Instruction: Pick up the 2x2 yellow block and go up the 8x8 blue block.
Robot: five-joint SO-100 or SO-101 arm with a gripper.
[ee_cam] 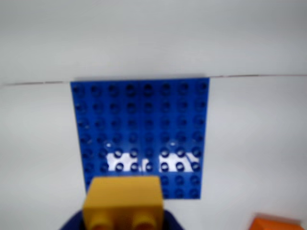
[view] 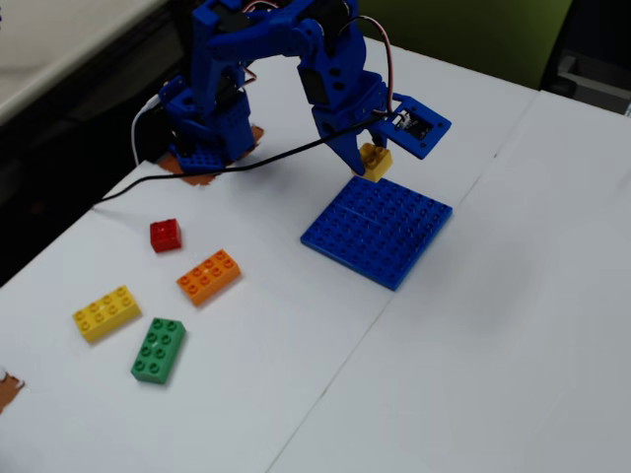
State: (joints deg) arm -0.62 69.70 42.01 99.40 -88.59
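We have the small yellow brick (view: 375, 161) clamped in our claw (view: 367, 158), the two blue fingers closed on its sides, and it hangs clear of the table; in the wrist view the same brick (ee_cam: 123, 201) fills the bottom edge, studs toward the camera, with the fingers showing only as dark blue slivers on either side of it. What the coming move turns on is where the blue plate (view: 378, 230) lies from the claw: in the fixed view it sits below the claw and a little toward the camera, the brick hovering above the plate's far edge rather than over its middle; in the wrist view the plate (ee_cam: 141, 124) spreads out ahead of the brick, its near edge just at the brick's top edge and its sides running squarely away from us (so brick and plate look roughly aligned, though we cannot judge the twist finely). We judge the carry to be nearly done, with a short reach forward over the studs and then a descent left to make; the red brick (view: 165, 235), orange brick (view: 209, 276), long yellow brick (view: 105, 312) and green brick (view: 158, 349) all lie well apart from the claw, off to its side in the fixed view, and should not interfere.
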